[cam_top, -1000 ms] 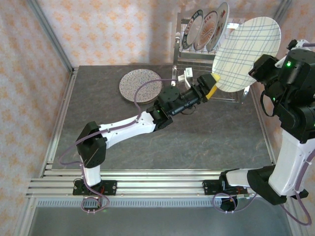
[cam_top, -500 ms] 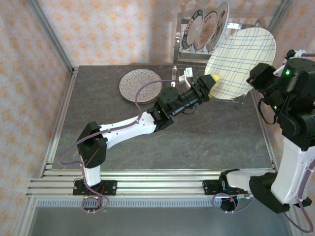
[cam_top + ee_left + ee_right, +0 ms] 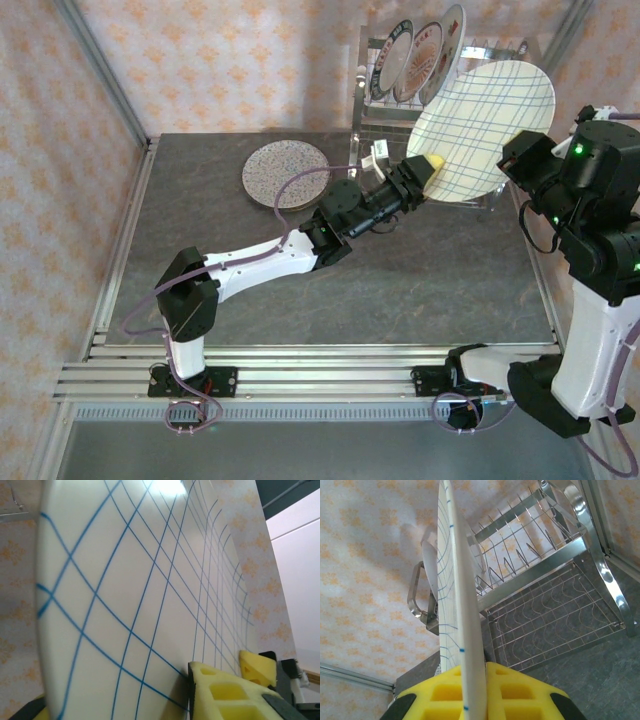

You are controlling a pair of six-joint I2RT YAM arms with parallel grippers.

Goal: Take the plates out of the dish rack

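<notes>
Closing left hand (image 3: 428,172) (on plaid plate (image 3: 485,125))

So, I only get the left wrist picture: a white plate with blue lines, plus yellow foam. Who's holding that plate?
Observer: The right gripper clamps the plaid plate by its rim.
Visitor: Where's the rack?
Observer: The dish rack stands behind the plate at the table's far edge, three plates upright in it.
Visitor: Any plates out?
Observer: One speckled plate lies flat on the table, left of the rack.
</notes>
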